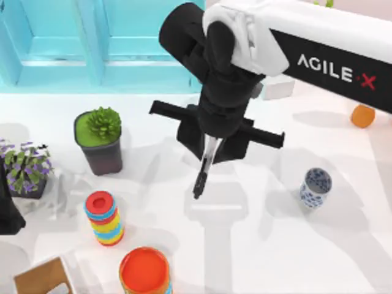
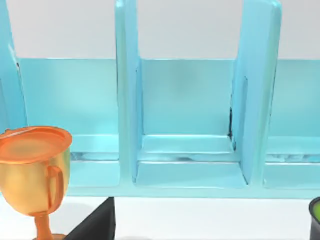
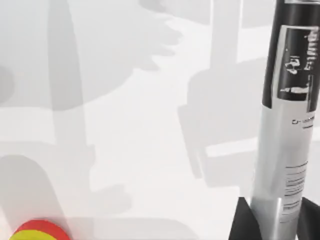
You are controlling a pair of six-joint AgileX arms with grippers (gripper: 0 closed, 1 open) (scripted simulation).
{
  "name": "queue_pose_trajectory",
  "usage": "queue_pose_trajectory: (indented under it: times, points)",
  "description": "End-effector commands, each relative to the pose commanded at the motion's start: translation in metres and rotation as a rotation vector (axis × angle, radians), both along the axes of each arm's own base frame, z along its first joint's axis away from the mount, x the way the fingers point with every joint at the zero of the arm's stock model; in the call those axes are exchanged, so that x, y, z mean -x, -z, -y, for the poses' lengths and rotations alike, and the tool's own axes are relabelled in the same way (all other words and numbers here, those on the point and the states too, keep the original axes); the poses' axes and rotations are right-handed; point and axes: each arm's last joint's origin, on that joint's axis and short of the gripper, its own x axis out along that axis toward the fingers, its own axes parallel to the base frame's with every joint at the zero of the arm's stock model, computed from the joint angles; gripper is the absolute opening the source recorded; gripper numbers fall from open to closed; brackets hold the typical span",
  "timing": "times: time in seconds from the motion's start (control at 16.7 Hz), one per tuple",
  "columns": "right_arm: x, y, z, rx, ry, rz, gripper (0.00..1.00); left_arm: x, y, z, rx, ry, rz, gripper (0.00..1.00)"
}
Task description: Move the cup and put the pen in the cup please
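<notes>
Table: white, shelf at back | right arm: over table centre, right gripper clamped on the pen, pen hanging tip-down clear of the surface | left arm: parked at left edge, finger state cannot tell | the cup: upright, right side, well apart from pen.

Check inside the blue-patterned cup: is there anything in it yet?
The cup stands on the table's right side, and what shows of its inside looks empty; its bottom is hidden by its rim. The pen hangs from the right gripper above mid-table, well left of the cup.
</notes>
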Motion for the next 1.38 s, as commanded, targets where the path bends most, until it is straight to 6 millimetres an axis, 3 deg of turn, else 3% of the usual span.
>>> queue_pose_trajectory:
  times: [0.12, 0.6, 1.02, 1.38]
  points:
    - [0.010, -0.007, 0.001, -0.002, -0.001, -0.002, 0.00, 0.000, 0.000, 0.000, 0.000, 0.000, 0.000, 1.00]
    - [0.014, -0.008, 0.000, 0.002, -0.045, 0.066, 0.00, 0.000, 0.000, 0.000, 0.000, 0.000, 0.000, 1.00]
    - [0.048, 0.010, 0.001, 0.116, -0.290, 0.522, 0.00, 0.000, 0.000, 0.000, 0.000, 0.000, 0.000, 1.00]
    - [0.099, 0.027, 0.028, 0.316, -0.384, 1.003, 0.00, 0.000, 0.000, 0.000, 0.000, 0.000, 0.000, 1.00]
